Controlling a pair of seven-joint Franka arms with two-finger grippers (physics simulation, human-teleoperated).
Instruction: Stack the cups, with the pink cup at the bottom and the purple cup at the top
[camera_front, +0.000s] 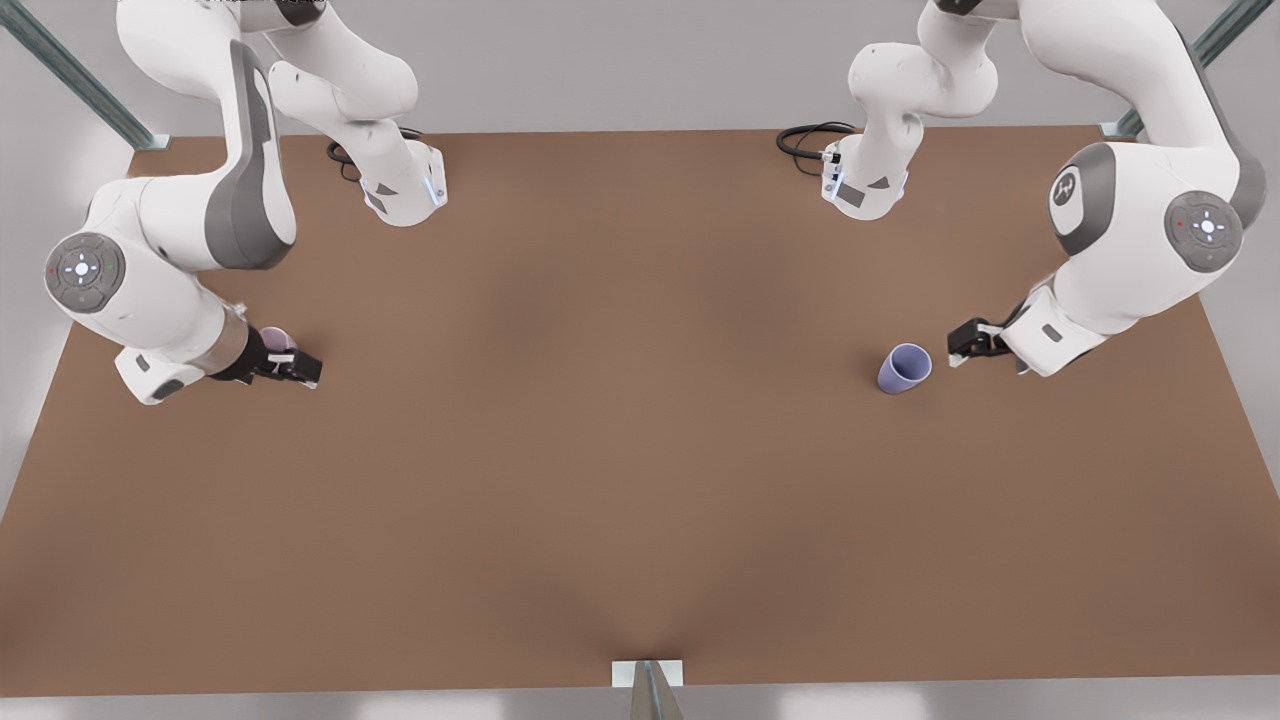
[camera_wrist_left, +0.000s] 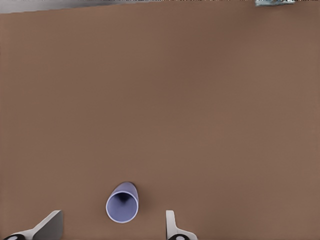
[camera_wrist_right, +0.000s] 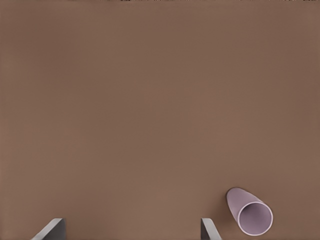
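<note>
Cups (camera_front: 904, 369) upright, far apart

No readable text, labels, numbers, brands

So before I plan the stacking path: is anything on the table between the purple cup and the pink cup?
Nothing visible. Bare brown table lies between the purple cup, near the left tool, and the pink cup by the right tool.
</note>
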